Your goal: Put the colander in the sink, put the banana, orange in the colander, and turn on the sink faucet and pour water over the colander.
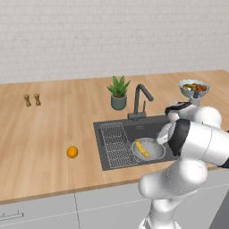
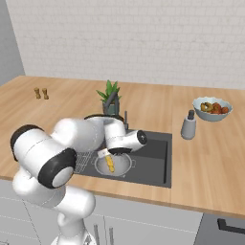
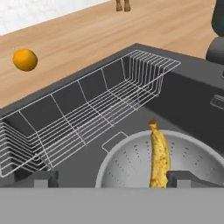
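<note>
While the gripper (image 3: 111,179) hangs just over the colander (image 1: 149,150) with its two fingers spread wide and holding nothing, the banana (image 3: 159,158) lies inside that silver bowl. The colander sits in the middle of the sink (image 1: 112,164), next to the wire rack (image 1: 114,143) on the left side, and the sink faucet (image 1: 140,101) stands at the sink's back edge. The orange (image 1: 72,152) rests on the wooden counter (image 1: 44,129) left of the sink, near the front edge and well apart from the colander.
</note>
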